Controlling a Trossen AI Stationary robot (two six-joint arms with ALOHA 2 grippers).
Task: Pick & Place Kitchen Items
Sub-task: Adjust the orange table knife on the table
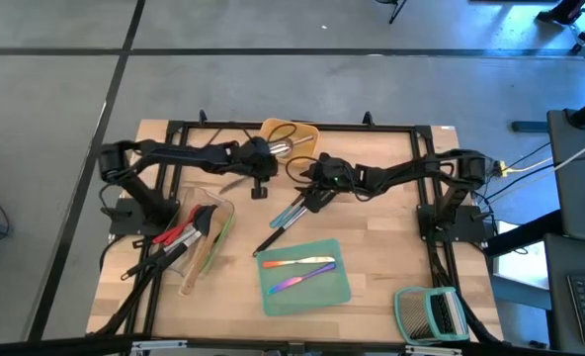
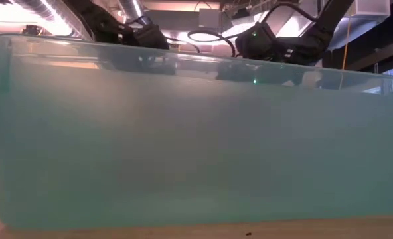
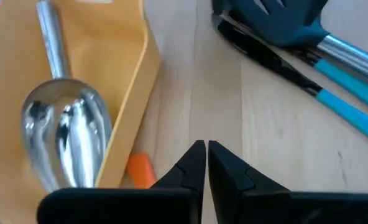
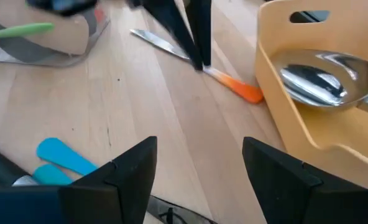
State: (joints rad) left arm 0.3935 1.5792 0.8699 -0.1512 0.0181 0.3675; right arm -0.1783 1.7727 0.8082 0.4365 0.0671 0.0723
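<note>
Left hand (image 3: 206,163) closed beside yellow tray (image 3: 137,93); no writing legible

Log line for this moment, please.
left gripper: shut, empty, above orange-handled knife beside yellow tray | right gripper: open, empty, over blue-handled tools

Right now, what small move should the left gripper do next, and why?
Probably open and lower slightly: the left gripper is shut, empty, above the orange-handled knife, which lies on the table beside the yellow tray holding the steel scoop.
</note>
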